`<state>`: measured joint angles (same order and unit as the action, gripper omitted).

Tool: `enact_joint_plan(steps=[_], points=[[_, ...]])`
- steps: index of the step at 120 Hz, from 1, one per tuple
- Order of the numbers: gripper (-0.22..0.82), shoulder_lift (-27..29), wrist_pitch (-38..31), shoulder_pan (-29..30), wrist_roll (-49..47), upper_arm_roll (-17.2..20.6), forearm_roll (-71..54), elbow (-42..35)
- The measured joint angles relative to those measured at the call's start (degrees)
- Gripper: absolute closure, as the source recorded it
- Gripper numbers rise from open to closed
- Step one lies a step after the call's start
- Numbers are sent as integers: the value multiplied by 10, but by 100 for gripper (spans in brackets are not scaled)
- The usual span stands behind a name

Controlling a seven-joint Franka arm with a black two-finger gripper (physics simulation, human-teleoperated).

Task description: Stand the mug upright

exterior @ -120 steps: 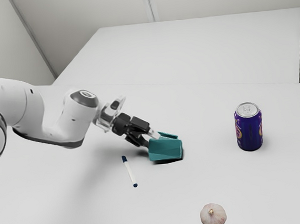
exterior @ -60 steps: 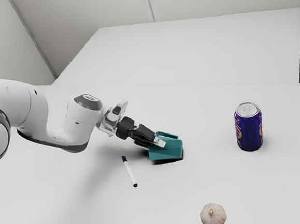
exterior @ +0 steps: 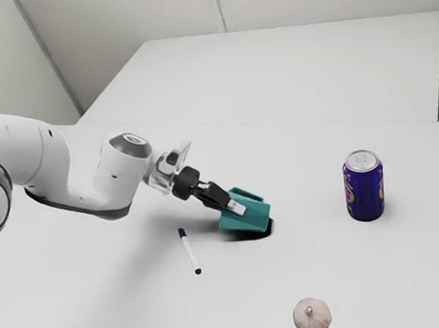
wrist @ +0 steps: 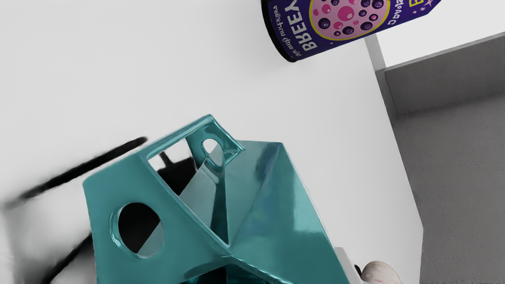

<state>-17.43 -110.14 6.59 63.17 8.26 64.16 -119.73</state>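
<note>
The white arm [exterior: 44,155] comes in from the exterior view's left, dips and bends up again. Past that bend, the wrist [exterior: 161,171] slopes down, and the black pincer [exterior: 234,207] points low toward the exterior view's right.

free table [exterior: 302,154] is left between mug [exterior: 244,221] and can [exterior: 364,187]. nearer the exterior camera, passage is obstructed by marker [exterior: 190,252] and garlic [exterior: 312,320].

Glossy, faceted teal mug [exterior: 248,219], tipped over aslant at the white table [exterior: 124,301].
</note>
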Motion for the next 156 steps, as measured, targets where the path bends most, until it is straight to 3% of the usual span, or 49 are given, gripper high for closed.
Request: enact_joint_plan(steps=[41, 102, 156], points=[[77, 61, -26, -9, -13, 2, -51, -9], [77, 138, -92, -3, -191, 4, -444, -17], [77, 153, -120, -7, -319, 16, -605, -43]])
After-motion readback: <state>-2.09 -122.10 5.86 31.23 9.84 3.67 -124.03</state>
